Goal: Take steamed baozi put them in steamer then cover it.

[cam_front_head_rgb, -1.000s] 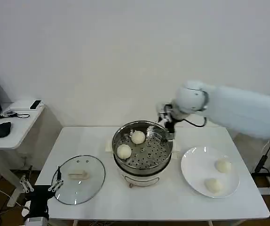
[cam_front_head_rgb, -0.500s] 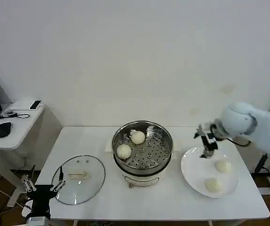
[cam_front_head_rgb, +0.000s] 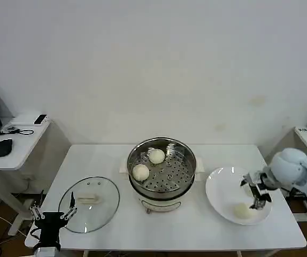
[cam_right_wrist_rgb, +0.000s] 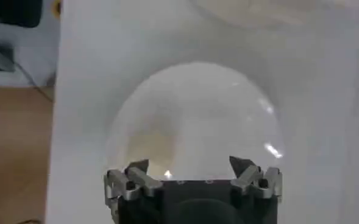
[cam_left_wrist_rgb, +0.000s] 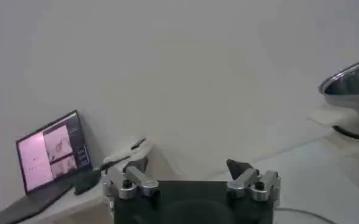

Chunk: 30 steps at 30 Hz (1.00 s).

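Observation:
The steamer (cam_front_head_rgb: 189, 155) stands mid-table with two steamed baozi (cam_front_head_rgb: 156, 156) (cam_front_head_rgb: 140, 172) on its perforated tray. The cover (cam_front_head_rgb: 89, 204), a glass lid with a cream handle, lies flat on the table to its left. On the white plate (cam_front_head_rgb: 222, 187) at the right lie two more baozi (cam_front_head_rgb: 243, 211). My right gripper (cam_front_head_rgb: 258, 195) hangs open low over the plate's right half, just behind the front bun. The right wrist view shows the open gripper (cam_right_wrist_rgb: 191, 164) above the plate (cam_right_wrist_rgb: 216, 109), with a blurred baozi (cam_right_wrist_rgb: 152, 146) ahead. My left gripper (cam_front_head_rgb: 52, 217) waits open above the table's front left corner.
A side table (cam_front_head_rgb: 20, 140) with a mouse (cam_front_head_rgb: 3, 147) stands at the far left. The left wrist view shows its open gripper (cam_left_wrist_rgb: 188, 167), a laptop (cam_left_wrist_rgb: 48, 158) and the steamer's rim (cam_left_wrist_rgb: 350, 82). Bare tabletop (cam_front_head_rgb: 196, 230) lies in front of the steamer.
My right arm has swung from the steamer's far rim out to the right and come down over the plate. The left gripper has drifted slightly.

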Each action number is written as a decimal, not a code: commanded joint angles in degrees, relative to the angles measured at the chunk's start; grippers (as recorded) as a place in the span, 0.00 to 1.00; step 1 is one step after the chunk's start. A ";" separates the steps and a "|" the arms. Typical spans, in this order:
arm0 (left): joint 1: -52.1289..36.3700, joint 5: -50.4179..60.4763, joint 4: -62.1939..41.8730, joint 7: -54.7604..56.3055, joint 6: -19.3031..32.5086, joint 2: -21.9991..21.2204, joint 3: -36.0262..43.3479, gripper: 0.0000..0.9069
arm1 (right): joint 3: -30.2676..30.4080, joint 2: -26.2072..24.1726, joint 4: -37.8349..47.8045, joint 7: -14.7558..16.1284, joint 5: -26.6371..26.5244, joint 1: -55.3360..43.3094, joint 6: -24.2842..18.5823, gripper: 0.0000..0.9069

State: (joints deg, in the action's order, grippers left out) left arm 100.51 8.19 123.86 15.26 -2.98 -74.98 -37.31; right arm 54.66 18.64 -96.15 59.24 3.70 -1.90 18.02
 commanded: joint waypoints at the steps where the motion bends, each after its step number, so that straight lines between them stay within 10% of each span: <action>1: -0.01 0.14 -0.34 0.01 0.00 -0.09 0.24 1.00 | -3.75 -0.69 0.81 0.04 2.38 7.11 -1.62 1.00; 30: 0.37 0.54 -0.36 0.04 0.08 -0.59 0.15 1.00 | -3.52 5.84 7.85 -1.81 2.49 8.41 0.67 0.83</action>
State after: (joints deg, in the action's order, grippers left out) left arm 100.85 8.73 123.41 15.32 -2.90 -75.58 -37.19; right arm 51.38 24.08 -89.00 57.54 6.10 6.05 18.65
